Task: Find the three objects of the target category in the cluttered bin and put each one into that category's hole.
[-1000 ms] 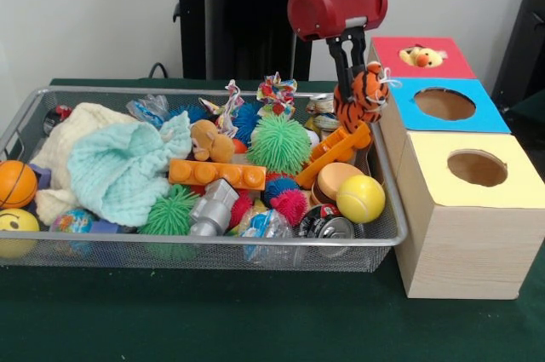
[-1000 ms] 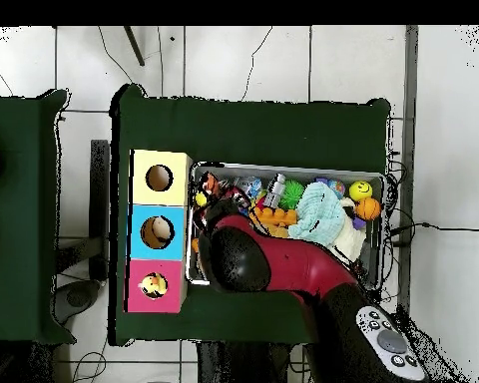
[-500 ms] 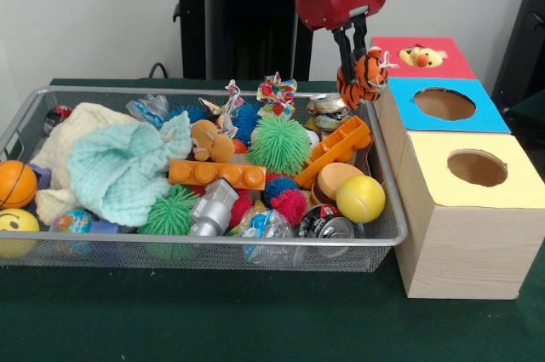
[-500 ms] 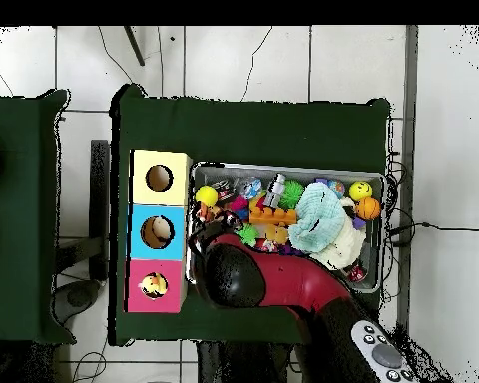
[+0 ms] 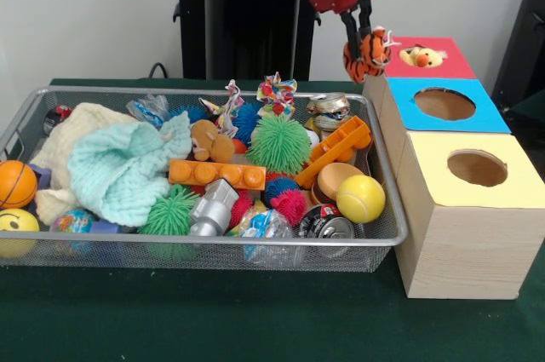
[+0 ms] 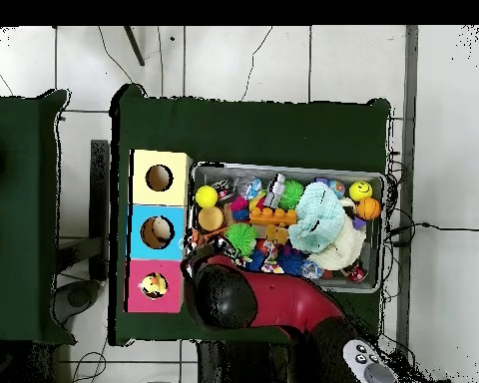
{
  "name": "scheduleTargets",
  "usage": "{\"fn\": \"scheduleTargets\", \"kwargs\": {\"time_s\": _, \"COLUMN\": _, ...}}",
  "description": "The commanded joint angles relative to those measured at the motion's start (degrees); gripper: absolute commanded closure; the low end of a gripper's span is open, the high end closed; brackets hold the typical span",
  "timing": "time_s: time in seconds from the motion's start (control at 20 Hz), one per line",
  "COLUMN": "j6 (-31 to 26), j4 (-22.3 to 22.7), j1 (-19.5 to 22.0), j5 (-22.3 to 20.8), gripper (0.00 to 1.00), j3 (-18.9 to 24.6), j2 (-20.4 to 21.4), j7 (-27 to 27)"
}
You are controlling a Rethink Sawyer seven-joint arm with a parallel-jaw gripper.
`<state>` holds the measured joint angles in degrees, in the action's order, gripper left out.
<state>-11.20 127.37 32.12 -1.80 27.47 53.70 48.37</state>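
Note:
My gripper [image 5: 357, 41] hangs above the bin's far right corner, shut on a small orange striped tiger plush [image 5: 371, 50]. The tiger dangles just left of the red-topped box [image 5: 443, 65], whose hole holds a yellow and orange plush [image 5: 421, 57]. A brown teddy [image 5: 209, 140] lies among the clutter in the wire bin [image 5: 204, 243]. In the overhead view the red arm [image 6: 226, 295] covers the gripper and the tiger, close beside the red box [image 6: 154, 286].
The blue box [image 5: 477, 115] and the yellow box [image 5: 494, 193] stand in a row right of the bin, each with a round hole. The bin holds spiky balls, a yellow ball [image 5: 360, 198], an orange brick [image 5: 216, 174], cans and a mint cloth [image 5: 123, 170].
The gripper has carried the tiger plush towards the red box. The clutter in the bin has not moved.

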Motion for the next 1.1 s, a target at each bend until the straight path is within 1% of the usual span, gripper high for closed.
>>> {"fn": "scheduleTargets", "kwargs": {"time_s": 0.05, "j6": -6.2, "j4": 3.3, "j1": -1.4, "j5": 4.6, "gripper": 1.0, "j3": 4.3, "j2": 3.2, "j7": 14.4}}
{"fn": "scheduleTargets", "kwargs": {"time_s": 0.2, "j6": -6.9, "j4": 3.1, "j1": -2.4, "j5": 6.0, "gripper": 1.0, "j3": 4.3, "j2": 4.3, "j7": 14.5}}
{"fn": "scheduleTargets", "kwargs": {"time_s": 0.3, "j6": -5.1, "j4": 3.6, "j1": -2.4, "j5": 6.5, "gripper": 1.0, "j3": 5.1, "j2": 4.0, "j7": 14.8}}
{"fn": "scheduleTargets", "kwargs": {"time_s": 0.55, "j6": -0.3, "j4": 4.2, "j1": -3.9, "j5": 7.1, "gripper": 1.0, "j3": 5.0, "j2": 1.3, "j7": 16.2}}
{"fn": "scheduleTargets", "kwargs": {"time_s": 0.75, "j6": 0.2, "j4": 4.6, "j1": -5.3, "j5": 8.2, "gripper": 1.0, "j3": 4.4, "j2": 0.6, "j7": 16.9}}
{"fn": "scheduleTargets", "kwargs": {"time_s": 0.9, "j6": 3.0, "j4": 4.7, "j1": -5.6, "j5": 8.1, "gripper": 1.0, "j3": 4.7, "j2": -2.0, "j7": 17.3}}
{"fn": "scheduleTargets", "kwargs": {"time_s": 1.1, "j6": 3.6, "j4": 4.7, "j1": -6.4, "j5": 7.6, "gripper": 1.0, "j3": 3.5, "j2": -3.9, "j7": 16.8}}
